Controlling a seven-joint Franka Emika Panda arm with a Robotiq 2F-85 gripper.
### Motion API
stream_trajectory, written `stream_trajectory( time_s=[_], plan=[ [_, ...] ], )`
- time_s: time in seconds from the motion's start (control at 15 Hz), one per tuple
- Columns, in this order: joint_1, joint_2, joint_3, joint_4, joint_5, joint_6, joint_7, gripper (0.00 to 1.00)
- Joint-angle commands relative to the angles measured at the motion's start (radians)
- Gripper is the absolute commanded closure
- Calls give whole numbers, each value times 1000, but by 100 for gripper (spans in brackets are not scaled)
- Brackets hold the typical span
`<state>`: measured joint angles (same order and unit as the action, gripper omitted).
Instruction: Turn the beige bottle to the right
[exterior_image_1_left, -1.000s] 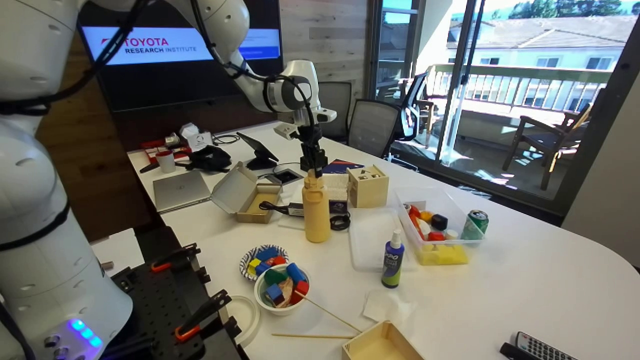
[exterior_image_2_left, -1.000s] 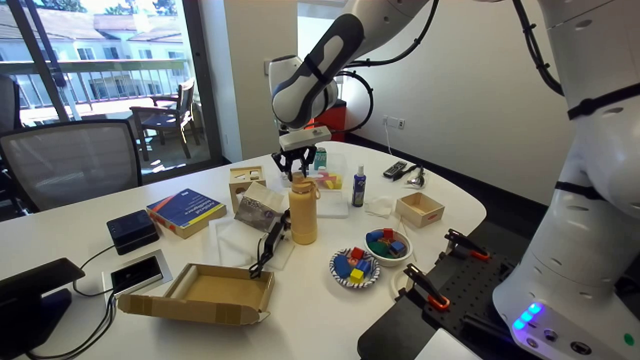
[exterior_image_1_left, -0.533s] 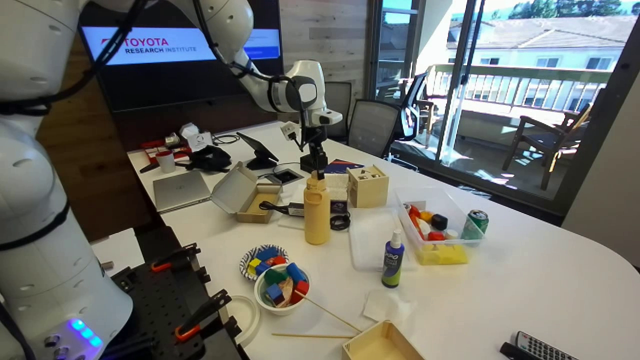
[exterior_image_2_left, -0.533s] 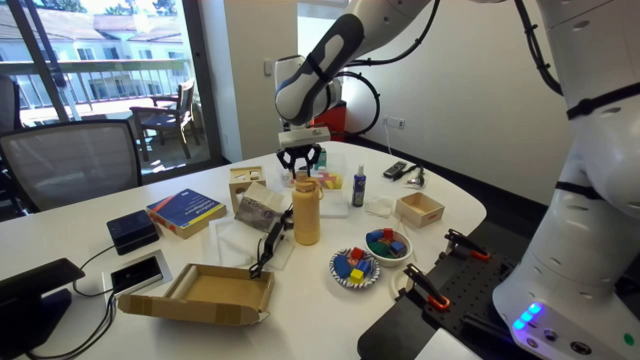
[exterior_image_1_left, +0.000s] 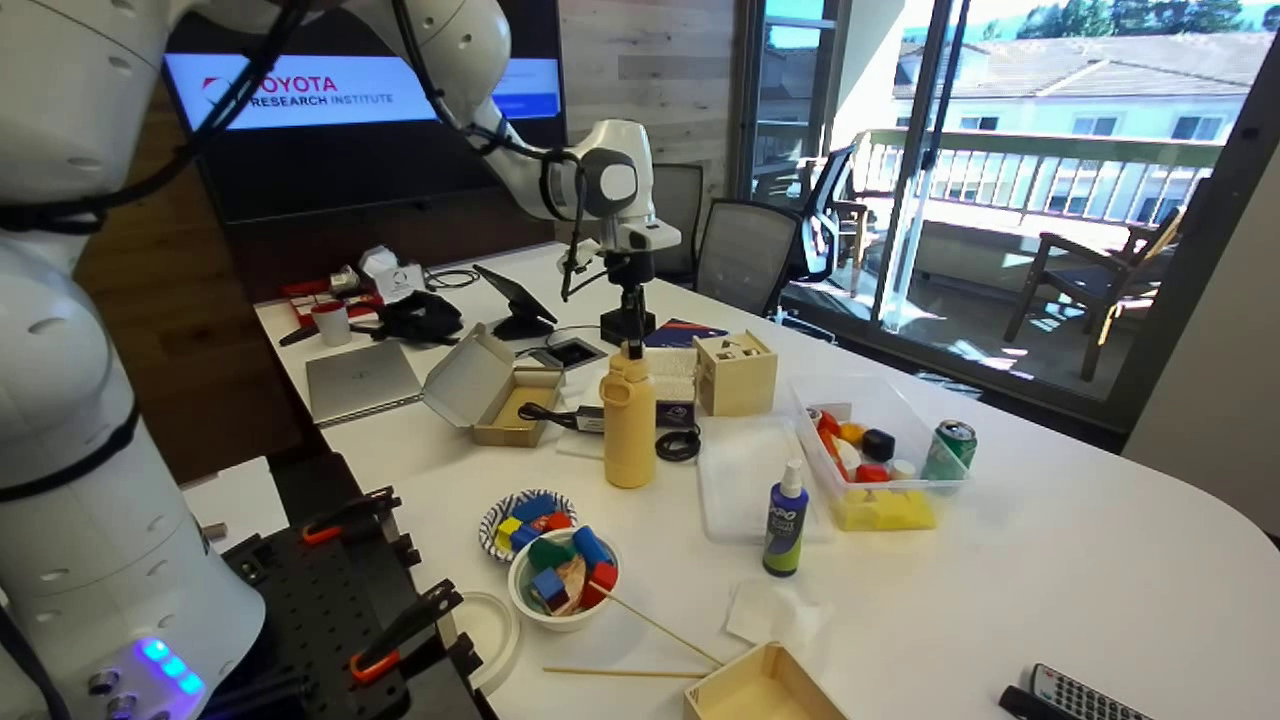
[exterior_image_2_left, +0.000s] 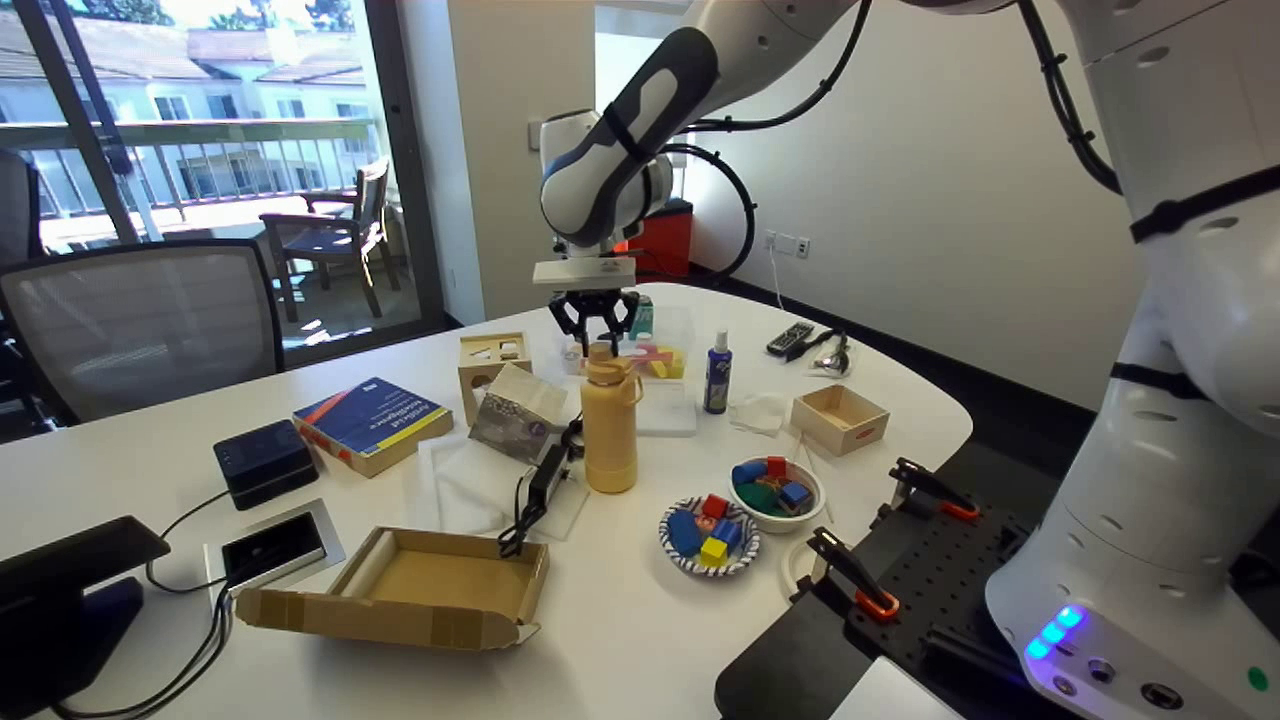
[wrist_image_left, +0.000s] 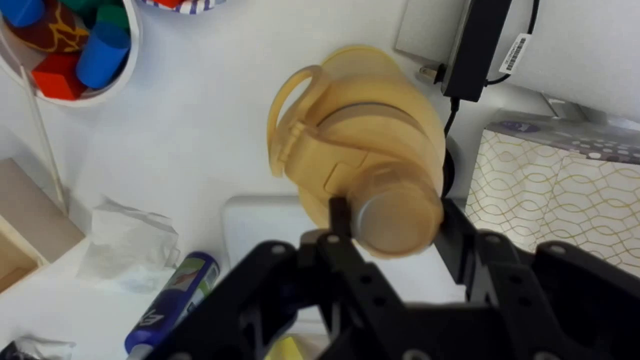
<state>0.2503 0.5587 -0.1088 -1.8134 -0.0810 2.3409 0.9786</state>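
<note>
Compared with half a second ago, the carry loop (exterior_image_1_left: 615, 392) faces farther left in an exterior view, and the wrist (exterior_image_1_left: 639, 235) above is rotated. Two fingers (wrist_image_left: 340, 216), drawn narrow, hold the cap (wrist_image_left: 397, 217) of the beige water bottle (exterior_image_2_left: 610, 440), which stands upright on the white surface (exterior_image_1_left: 1050, 580), just beside a black power adapter (wrist_image_left: 471, 52). Likely failures: smooth plastic slips between the fingers, the cap twists while the body stays, or an off-axis turn tips this tall shape onto the adapter. Counting: one beige water bottle, one spray bottle (exterior_image_1_left: 786, 525), one patterned bowl (exterior_image_2_left: 684, 562) and one white bowl (exterior_image_1_left: 563, 622) holding blocks (exterior_image_1_left: 592, 545), two thin wooden sticks (exterior_image_1_left: 625, 672), one soda can (exterior_image_1_left: 955, 445), one wooden shape-sorter box (exterior_image_1_left: 737, 382).
</note>
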Motion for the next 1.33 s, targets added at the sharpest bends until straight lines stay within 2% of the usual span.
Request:
stream_trajectory(
  time_s=[0.0, 0.47, 0.87, 0.93, 1.0, 1.13, 1.27],
  plan=[
    [17, 35, -23, 51, -18, -91, 158, 79],
    [28, 82, -21, 109, -48, -153, 398, 79],
    [31, 108, -6, 160, -60, -225, 498, 79],
    [28, 109, -4, 165, -58, -229, 504, 74],
    [24, 108, 0, 168, -54, -230, 501, 33],
    [21, 104, 3, 167, -53, -251, 499, 23],
    [22, 92, 3, 160, -57, -271, 498, 8]
  ],
)
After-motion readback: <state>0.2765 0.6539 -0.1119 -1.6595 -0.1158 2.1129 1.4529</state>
